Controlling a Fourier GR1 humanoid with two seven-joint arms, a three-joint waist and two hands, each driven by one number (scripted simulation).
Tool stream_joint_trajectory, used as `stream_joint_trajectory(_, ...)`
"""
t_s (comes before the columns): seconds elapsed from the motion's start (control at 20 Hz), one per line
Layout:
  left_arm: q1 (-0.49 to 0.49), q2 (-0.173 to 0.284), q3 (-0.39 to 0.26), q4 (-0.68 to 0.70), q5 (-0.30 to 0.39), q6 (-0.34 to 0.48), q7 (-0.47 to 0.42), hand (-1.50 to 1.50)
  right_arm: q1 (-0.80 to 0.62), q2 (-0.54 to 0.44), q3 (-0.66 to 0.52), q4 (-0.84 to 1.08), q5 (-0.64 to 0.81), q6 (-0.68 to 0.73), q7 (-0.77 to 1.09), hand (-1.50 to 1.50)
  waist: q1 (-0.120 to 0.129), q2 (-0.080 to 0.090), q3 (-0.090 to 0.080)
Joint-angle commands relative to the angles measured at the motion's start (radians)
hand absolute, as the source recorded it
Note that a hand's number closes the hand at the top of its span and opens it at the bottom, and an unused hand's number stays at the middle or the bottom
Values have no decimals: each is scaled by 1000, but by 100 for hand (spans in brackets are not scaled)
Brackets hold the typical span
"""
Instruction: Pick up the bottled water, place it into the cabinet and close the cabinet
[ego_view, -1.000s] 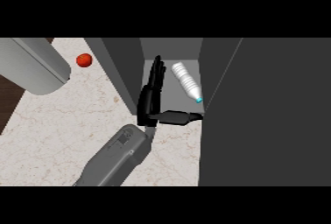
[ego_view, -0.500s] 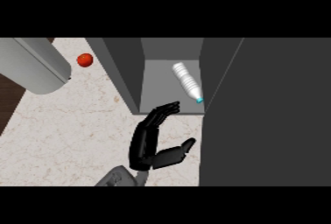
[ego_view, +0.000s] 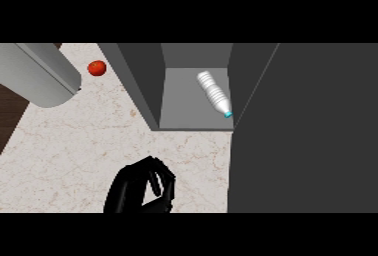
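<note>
The clear ribbed plastic water bottle (ego_view: 213, 97) lies inside the open grey cabinet (ego_view: 193, 122), by its right wall, while the black hand (ego_view: 140, 190), fingers curled and grasping nothing, hangs over bare marbled counter (ego_view: 81, 145) near the lower edge

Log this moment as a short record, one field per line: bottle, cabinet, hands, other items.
bottle: bottled water lying on its side inside the cabinet, blue cap toward the front
cabinet: cabinet open, door at the right not shut
hand: one black hand low over the counter, fingers curled, holding nothing
other: red ball; grey cylinder at upper left
</note>
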Motion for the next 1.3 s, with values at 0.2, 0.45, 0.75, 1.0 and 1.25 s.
stream_joint_trajectory(0.2,108,195,102,-137,48,-75,11,150,65,-79,60,-262,82,88,83,150,-4,-4,-2)
stream_joint_trajectory(0.45,198,293,197,-184,118,-166,-40,150,46,-44,102,-300,114,97,47,150,-9,-8,-4)
stream_joint_trajectory(0.75,267,384,320,-244,221,-258,-54,-150,15,-50,181,-308,173,107,66,150,-3,-9,-6)
stream_joint_trajectory(1.0,309,453,419,-281,271,-271,-47,-150,-25,-85,262,-316,191,123,97,150,8,-16,-8)
stream_joint_trajectory(1.25,384,490,452,-282,299,-330,-67,-150,-109,-109,339,-318,206,98,140,150,29,-18,-14)
